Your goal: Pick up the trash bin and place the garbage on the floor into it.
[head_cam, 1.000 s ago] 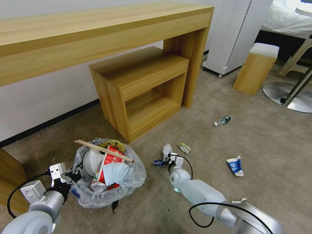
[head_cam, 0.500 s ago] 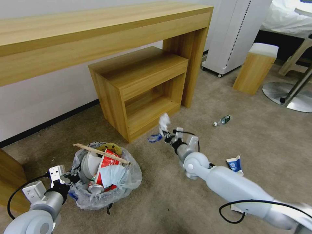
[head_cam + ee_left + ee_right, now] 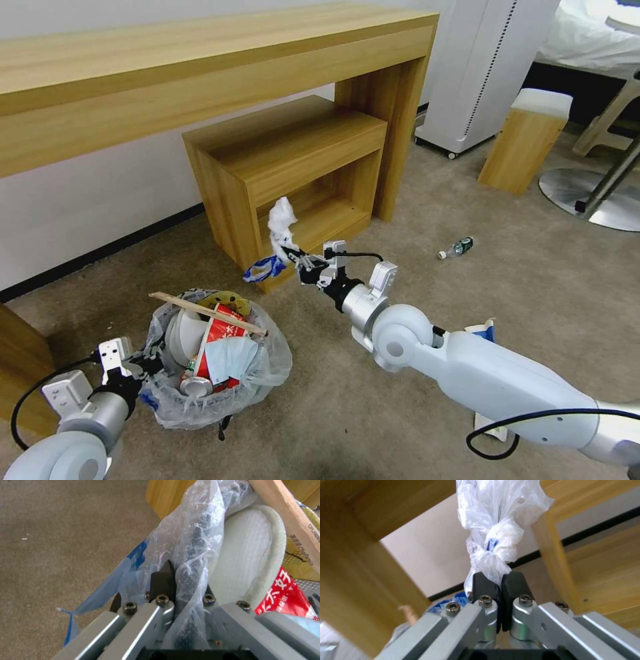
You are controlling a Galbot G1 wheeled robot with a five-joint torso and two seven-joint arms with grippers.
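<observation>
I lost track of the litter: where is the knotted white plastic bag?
Head view, centre: the white plastic bag hangs off the floor in the right gripper, before the low wooden shelf.

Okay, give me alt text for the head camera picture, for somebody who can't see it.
The right gripper holds a knotted white plastic bag in the air above beige carpet, in front of a low wooden shelf. At lower left, the left gripper grips the rim of a full, bag-lined trash bin. A small bottle lies on the carpet beyond.
</observation>
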